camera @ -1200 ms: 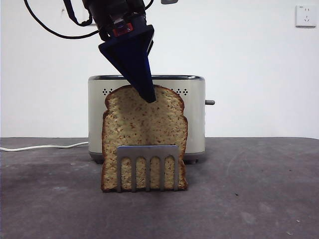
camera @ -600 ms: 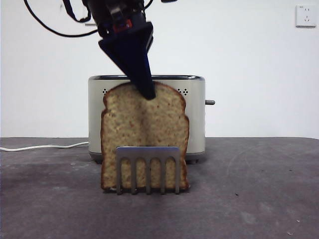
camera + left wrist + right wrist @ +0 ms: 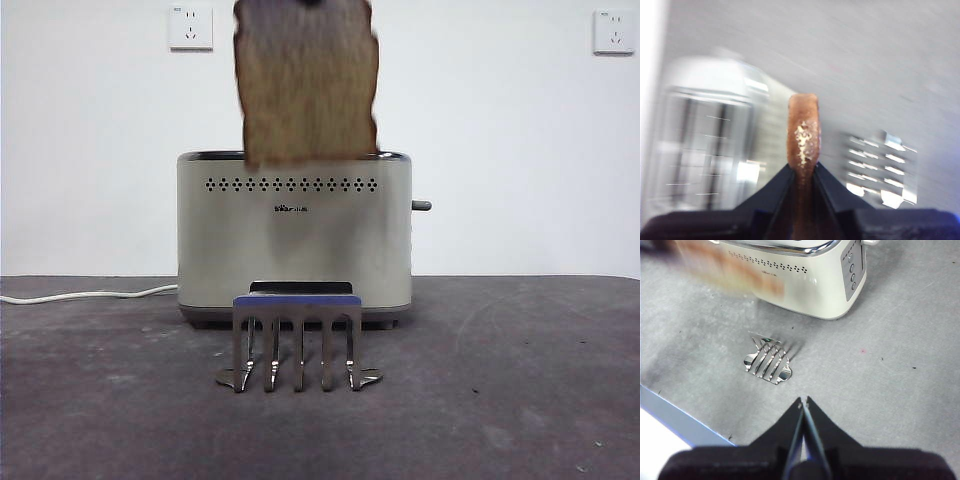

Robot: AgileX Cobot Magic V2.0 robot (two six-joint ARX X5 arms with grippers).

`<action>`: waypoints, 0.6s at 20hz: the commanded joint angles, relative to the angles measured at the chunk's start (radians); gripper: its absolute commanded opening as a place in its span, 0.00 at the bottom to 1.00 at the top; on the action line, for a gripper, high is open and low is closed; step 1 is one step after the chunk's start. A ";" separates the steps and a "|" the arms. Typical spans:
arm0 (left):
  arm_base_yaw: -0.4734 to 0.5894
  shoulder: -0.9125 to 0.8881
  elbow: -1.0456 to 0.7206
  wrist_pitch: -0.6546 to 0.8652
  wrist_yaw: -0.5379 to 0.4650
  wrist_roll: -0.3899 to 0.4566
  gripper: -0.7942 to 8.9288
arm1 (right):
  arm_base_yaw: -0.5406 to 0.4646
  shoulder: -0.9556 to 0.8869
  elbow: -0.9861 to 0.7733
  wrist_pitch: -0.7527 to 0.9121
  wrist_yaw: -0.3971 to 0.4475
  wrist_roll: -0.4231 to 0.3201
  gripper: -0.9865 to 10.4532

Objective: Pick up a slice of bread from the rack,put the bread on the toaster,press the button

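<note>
Front view: the one bread slice (image 3: 308, 85), stood in the rack (image 3: 297, 340) half a second ago, is now lifted clear and hangs above the toaster (image 3: 294, 240), its lower edge level with the chrome rim, so the five-pronged rack is left bare. The slice is clamped edge-on between the left gripper's (image 3: 802, 170) jaws. The right gripper (image 3: 803, 402) is held over the table (image 3: 890, 365) near the rack, jaws closed on nothing.

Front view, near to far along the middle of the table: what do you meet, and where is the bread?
Rack → toaster → wall with two white sockets. The slice of bread hangs above the toaster's top rim, clamped in the left tool; its depth is unclear.
</note>
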 commanded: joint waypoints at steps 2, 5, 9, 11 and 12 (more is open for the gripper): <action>0.001 -0.002 0.113 0.039 -0.092 0.073 0.07 | 0.002 0.001 0.003 0.000 -0.001 -0.008 0.08; 0.021 -0.002 0.129 0.105 -0.110 0.179 0.07 | 0.002 0.001 0.003 0.000 -0.001 -0.008 0.08; 0.073 0.025 0.129 0.105 -0.103 0.241 0.07 | 0.002 0.001 0.003 -0.001 -0.001 -0.008 0.08; 0.109 0.037 0.129 0.104 -0.055 0.247 0.07 | 0.002 0.001 0.003 -0.001 -0.001 -0.008 0.08; 0.127 0.045 0.129 0.104 -0.010 0.247 0.07 | 0.002 0.002 0.003 -0.001 -0.001 -0.008 0.08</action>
